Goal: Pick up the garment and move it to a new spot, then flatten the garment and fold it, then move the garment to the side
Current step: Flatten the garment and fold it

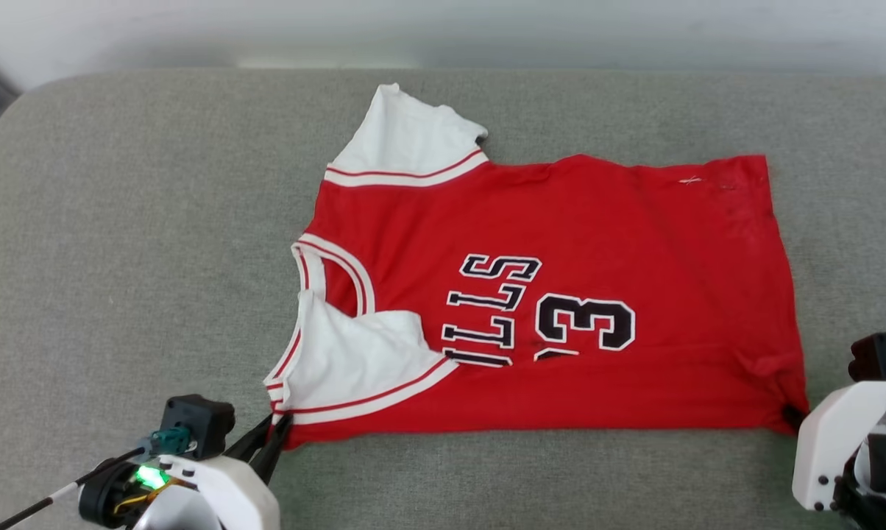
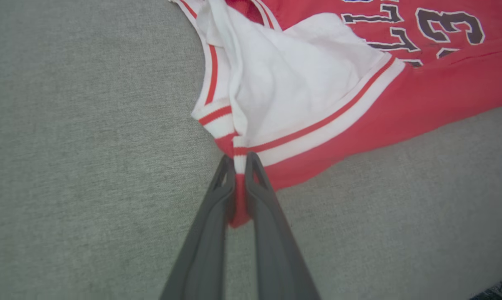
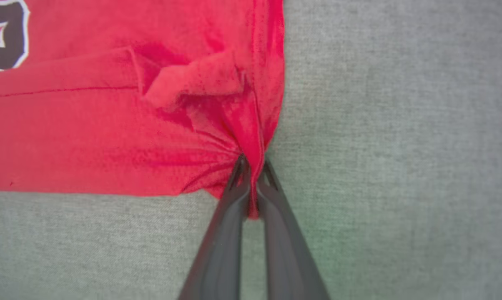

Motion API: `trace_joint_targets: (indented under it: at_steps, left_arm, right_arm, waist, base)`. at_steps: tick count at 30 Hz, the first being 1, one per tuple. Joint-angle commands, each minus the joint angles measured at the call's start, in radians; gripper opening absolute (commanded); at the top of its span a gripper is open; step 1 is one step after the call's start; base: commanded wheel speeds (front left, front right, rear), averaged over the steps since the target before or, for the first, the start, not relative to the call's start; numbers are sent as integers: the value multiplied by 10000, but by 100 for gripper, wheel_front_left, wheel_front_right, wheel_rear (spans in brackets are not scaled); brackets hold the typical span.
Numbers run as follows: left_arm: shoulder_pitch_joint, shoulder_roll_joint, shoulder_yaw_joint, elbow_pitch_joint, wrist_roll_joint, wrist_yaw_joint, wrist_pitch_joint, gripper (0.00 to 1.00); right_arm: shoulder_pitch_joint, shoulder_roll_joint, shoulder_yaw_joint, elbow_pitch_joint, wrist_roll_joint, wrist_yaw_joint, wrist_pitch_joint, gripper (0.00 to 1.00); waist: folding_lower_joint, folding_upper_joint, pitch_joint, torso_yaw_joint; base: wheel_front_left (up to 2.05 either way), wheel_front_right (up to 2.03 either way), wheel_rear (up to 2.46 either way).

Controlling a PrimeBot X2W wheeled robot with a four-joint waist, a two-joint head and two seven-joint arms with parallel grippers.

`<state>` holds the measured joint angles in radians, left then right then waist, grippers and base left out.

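The garment (image 1: 561, 294), a red jersey with white sleeves and black lettering, lies sideways on a grey cushion, its near edge folded over. At its near left corner, my left gripper (image 1: 277, 430) is shut on the striped trim below the white sleeve (image 2: 284, 83); the left wrist view shows red cloth pinched between the fingers (image 2: 240, 166). At the near right corner, my right gripper (image 1: 792, 419) is shut on the bunched hem; in the right wrist view, puckered red fabric (image 3: 217, 137) runs into the closed fingers (image 3: 253, 171).
The grey cushion (image 1: 119, 258) spreads wide to the left of the jersey and along the near edge. A pale wall (image 1: 443, 29) runs behind its rounded far edge.
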<state>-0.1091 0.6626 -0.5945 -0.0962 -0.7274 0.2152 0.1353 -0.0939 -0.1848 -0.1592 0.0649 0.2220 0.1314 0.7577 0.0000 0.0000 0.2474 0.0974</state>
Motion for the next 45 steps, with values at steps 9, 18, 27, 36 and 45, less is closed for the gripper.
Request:
trace_joint_targets:
  at_steps: [9,18,27,36,45]
  left_arm:
    - [1465,774,-13,-125,-360,183,155,0]
    - [2217,751,-368,-462,-495,153,173,0]
    - [1731,222,-677,325,-319,-183,-82,100]
    - [1104,-92,82,495,251,-237,-2318,100]
    - [981,-977,1231,248,952,250,-3968,100]
  right_arm:
    - [1304,-252,-237,-1059,327,-16,433,0]
    - [2653,-44,-713,-1974,279,-16,964,0]
    - [2438,101,-342,-1203,246,-13,574,100]
    - [1584,-297,-212,-1384,503,-11,-873,100]
    - [966,-403,249,-1745,961,-11,-3838,100]
  waist:
    - [0,0,-1082,-582]
    - [0,0,-1118,-721]
    - [0,0,-1090,-738]
    - [0,0,-1407,-754]
    - [0,0,-1657,-883]
  base:
    - [0,0,0]
    - [0,0,0]
    - [0,0,0]
    - [0,0,0]
    - [0,0,0]
